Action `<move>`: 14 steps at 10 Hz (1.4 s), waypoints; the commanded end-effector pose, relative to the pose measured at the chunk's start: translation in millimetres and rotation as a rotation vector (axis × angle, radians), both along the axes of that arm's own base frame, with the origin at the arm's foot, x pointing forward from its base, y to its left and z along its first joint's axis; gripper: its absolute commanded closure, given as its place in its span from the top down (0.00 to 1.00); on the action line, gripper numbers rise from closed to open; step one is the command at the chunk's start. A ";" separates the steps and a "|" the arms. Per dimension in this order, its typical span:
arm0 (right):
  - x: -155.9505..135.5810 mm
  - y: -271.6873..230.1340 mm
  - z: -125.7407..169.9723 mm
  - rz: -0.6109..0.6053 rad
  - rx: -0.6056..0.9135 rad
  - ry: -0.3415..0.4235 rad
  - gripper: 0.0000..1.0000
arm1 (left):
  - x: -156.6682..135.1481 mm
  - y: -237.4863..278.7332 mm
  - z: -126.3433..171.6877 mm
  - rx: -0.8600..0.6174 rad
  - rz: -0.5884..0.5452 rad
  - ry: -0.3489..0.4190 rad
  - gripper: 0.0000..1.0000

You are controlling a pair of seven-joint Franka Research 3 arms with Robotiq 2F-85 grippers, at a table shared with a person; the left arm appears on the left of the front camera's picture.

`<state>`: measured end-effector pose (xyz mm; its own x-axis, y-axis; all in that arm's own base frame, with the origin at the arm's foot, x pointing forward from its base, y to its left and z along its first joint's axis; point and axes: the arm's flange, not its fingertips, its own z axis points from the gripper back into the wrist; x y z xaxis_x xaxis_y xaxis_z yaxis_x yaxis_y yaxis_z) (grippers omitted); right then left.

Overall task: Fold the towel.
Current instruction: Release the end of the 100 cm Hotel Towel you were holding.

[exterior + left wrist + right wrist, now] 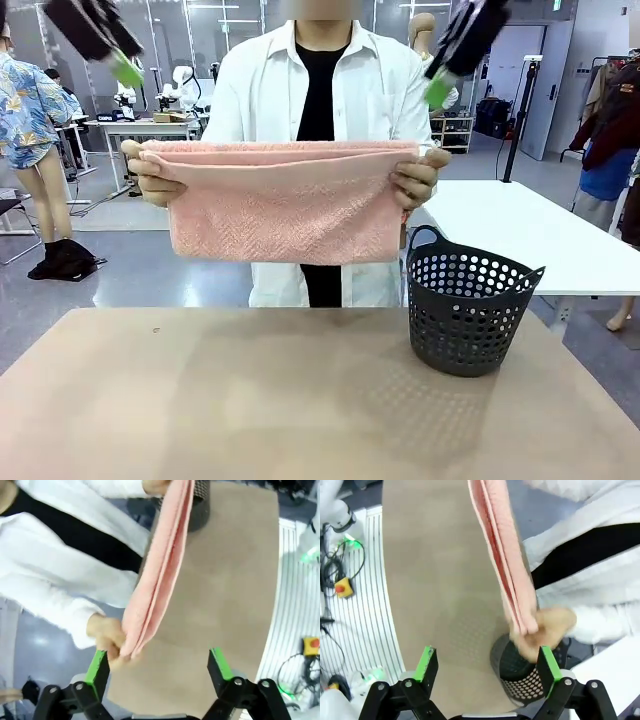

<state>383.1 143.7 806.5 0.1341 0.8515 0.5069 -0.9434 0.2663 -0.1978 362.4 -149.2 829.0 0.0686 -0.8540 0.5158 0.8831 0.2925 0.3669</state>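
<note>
Pink towel (pixel 285 205), half-folded, at twelve o'clock.
Your left gripper (pixel 157 652) and right gripper (pixel 486 650) gape empty; likely move out of the way next.

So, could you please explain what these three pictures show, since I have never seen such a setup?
This is a robot with two arms, each ending in a two-finger gripper with green pads. The front picture is taken from between the arms and looks across a tan table at a person. The other two pictures come from cameras on the wrists, each looking along its own gripper's fingers. They show the left gripper and the right gripper, both open and holding nothing. A dark perforated basket stands on the table, on the robot's right. The person's hands hold a folded pink towel by its upper corners, in the air at the far side of the table.
</note>
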 end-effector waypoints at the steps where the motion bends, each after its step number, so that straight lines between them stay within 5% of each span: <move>1: -11.8 -54.4 -7.7 -0.091 0.172 0.022 1.00 | -29.0 59.2 -3.8 -0.099 0.148 -0.076 1.00; 6: -70.1 -180.2 -9.1 -0.390 0.386 -0.088 1.00 | -113.1 187.9 5.4 -0.353 0.529 -0.170 1.00; 11: -89.6 -207.0 -22.2 -0.527 0.362 -0.097 1.00 | -129.3 202.9 -4.4 -0.351 0.624 -0.170 1.00; 14: -94.4 -220.6 -10.4 -0.467 0.402 -0.120 1.00 | -134.2 213.8 0.9 -0.379 0.587 -0.166 1.00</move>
<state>289.7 -76.1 794.2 0.3697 0.4581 0.8083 -0.6874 0.7202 -0.0938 229.8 64.6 828.0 0.3554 -0.4712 0.8073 0.4918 0.8287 0.2672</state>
